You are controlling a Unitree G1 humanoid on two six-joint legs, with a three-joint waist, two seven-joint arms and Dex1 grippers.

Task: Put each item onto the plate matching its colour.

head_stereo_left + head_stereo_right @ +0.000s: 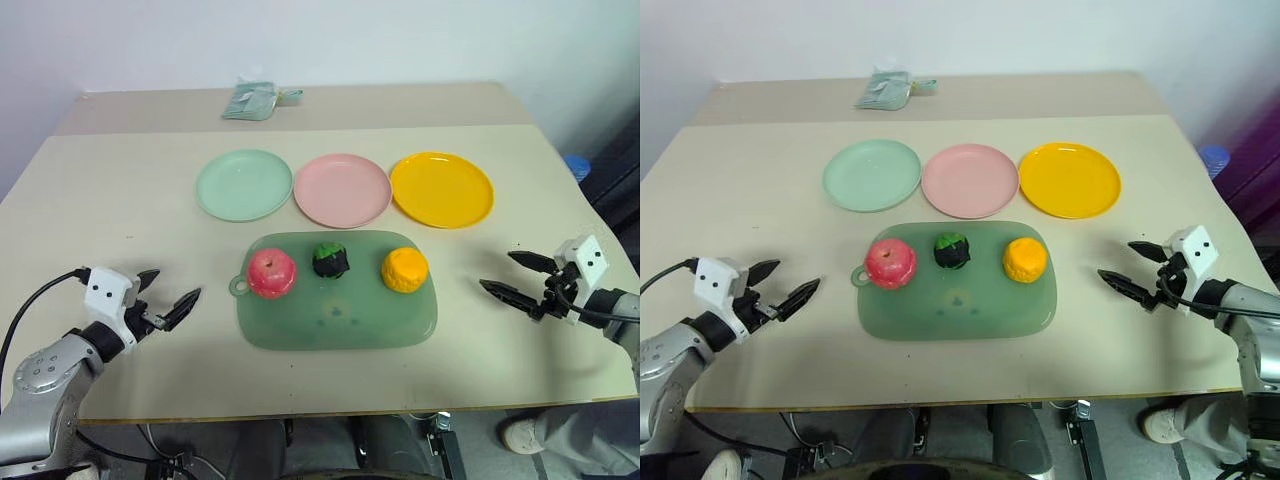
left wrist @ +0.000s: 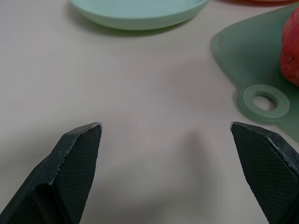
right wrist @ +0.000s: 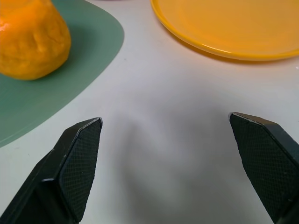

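Note:
Three items lie in a row on the translucent green tray [image 1: 330, 325]: a red-pink apple [image 1: 271, 272] at its left, a dark green-and-black lump [image 1: 330, 260] in the middle, an orange [image 1: 404, 269] at its right. Behind the tray stand three plates: mint green [image 1: 243, 184], pink [image 1: 342, 189], yellow-orange [image 1: 441, 188]. My left gripper [image 1: 170, 292] hovers open over the table left of the tray, nothing between its fingers. To the right of the tray my right gripper [image 1: 512, 275] is open too, pointing toward the orange [image 3: 32, 39].
A crumpled greenish packet [image 1: 255, 100] lies at the table's far edge. The tray has a ring handle [image 2: 264, 100] at its left end, near the apple. A blue object [image 1: 577, 166] sits beyond the table's right edge.

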